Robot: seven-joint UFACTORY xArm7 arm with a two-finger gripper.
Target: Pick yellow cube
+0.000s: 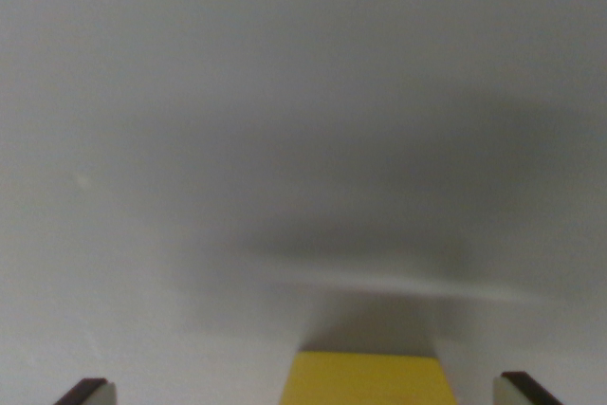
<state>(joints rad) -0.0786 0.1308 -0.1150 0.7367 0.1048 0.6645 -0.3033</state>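
Between my two fingertips sits the yellow cube (368,378), low at the bottom edge of the wrist view, only its top face showing before the frame cuts it off. One of my fingertips (87,392) pokes up at the bottom of the wrist view's left, a dark tip with a pale inner face; the other stands at the bottom of the wrist view's right, shaped the same. My gripper (308,394) is spread wide: bare surface shows on either side of the cube, between it and each fingertip, so neither pad touches it. The cube lies a little nearer my finger on the wrist view's right than the one on the left, though it is clear of both.

Just past the cube's far edge a dark shadow (375,329) falls on the table (190,92), rising from the cube's top edge and widening into a large soft grey patch that spreads toward the wrist view's right and upward across the middle of the frame. A thin paler streak crosses this shadow slantwise above the cube. Beyond that, the table is a plain, pale grey-white surface filling the rest of the view, brighter at the left and the top. Everything is blurred, so I cannot make out any texture on it.
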